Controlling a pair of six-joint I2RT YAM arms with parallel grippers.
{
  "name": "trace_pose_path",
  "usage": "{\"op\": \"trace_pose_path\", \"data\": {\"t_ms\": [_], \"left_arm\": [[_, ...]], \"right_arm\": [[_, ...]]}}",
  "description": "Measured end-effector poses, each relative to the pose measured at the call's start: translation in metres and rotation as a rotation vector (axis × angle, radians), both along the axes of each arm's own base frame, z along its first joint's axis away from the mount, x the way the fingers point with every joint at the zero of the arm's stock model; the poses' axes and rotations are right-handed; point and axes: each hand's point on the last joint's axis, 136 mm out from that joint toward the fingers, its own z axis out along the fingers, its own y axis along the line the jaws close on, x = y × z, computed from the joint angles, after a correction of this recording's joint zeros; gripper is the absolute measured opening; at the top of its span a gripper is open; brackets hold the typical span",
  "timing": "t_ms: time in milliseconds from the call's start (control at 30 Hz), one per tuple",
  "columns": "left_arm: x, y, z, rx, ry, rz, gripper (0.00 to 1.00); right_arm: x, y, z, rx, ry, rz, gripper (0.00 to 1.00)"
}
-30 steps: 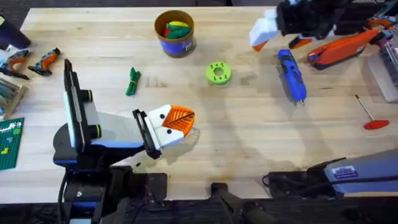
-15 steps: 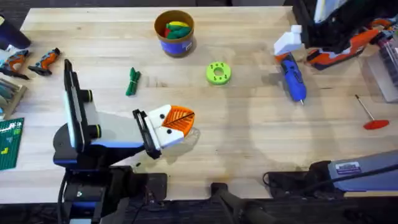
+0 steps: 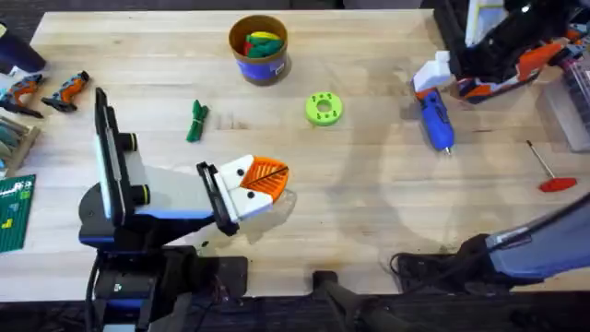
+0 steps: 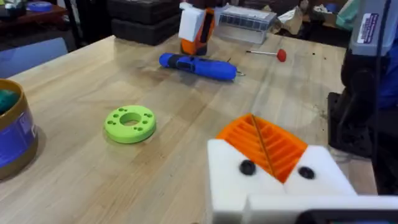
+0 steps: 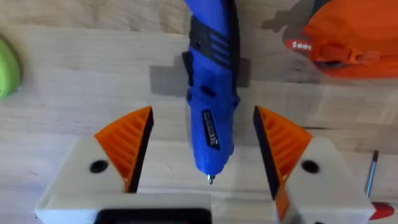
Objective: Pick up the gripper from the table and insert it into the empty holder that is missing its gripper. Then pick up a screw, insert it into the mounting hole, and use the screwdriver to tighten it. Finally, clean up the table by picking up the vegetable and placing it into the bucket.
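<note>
Nearest you, your left gripper [image 3: 263,180] rests low over the wooden table [image 3: 369,212] with its white blocks and orange ribbed pads pressed together, holding nothing; leave it parked, since a swing toward the lime-green round disc [image 3: 323,108] or the small dark green toy vegetable [image 3: 196,120] would scatter pieces you need later. Beyond them stands the small round blue bucket with the tan rim [image 3: 258,48], already holding yellow, red and green toy pieces. At the far right, your right gripper [image 5: 202,162] hangs over the blue pen-shaped electric screwdriver [image 5: 210,93], fingers spread wide with the tool's body lying between the orange pads, untouched. The risk is here: the screwdriver is round and smooth, so if you close off-centre or while still high, one pad may strike first and roll it aside. The metal tip points back toward the wrist, so a grasp too near that end could leave the tool hanging nose-heavy and tilting. Watch the orange zippered pouch just beside it.
</note>
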Motion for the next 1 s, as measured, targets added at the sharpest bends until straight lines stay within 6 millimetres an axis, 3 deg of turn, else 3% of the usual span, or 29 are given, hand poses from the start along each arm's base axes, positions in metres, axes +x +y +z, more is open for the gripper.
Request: {"op": "trace_pose_path", "data": {"t_ms": [500,1000], "left_arm": [[0.000,0.000,0.000,0.000,0.000,0.000,0.005],[0.000,0.000,0.000,0.000,0.000,0.000,0.005]], "right_arm": [[0.024,-0.009,-0.045,-0.035,0.025,0.001,0.931],[0.030,-0.010,-0.057,-0.035,0.026,0.001,0.931]]}}
